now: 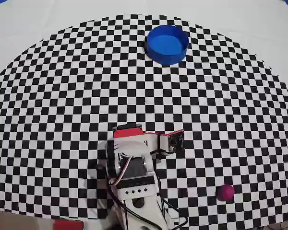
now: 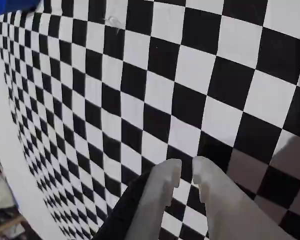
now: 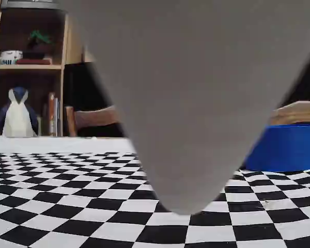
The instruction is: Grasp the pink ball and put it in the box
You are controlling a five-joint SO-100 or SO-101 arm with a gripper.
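Observation:
The pink ball (image 1: 225, 192) lies on the checkered cloth at the lower right of the overhead view, well to the right of the arm. The blue box (image 1: 167, 44) stands at the top centre, empty; its edge shows in the wrist view's top left corner (image 2: 10, 5) and at the right of the fixed view (image 3: 289, 147). My gripper (image 1: 176, 142) is folded back over the arm's base, far from both. In the wrist view my gripper (image 2: 186, 171) has its pale fingers nearly together with nothing between them, above bare checkers. The ball is out of sight in the wrist and fixed views.
The arm's base (image 1: 134, 184) stands at the bottom centre of the cloth. A large blurred grey shape (image 3: 191, 103) blocks the middle of the fixed view. A shelf with a toy penguin (image 3: 16, 113) stands behind the table.

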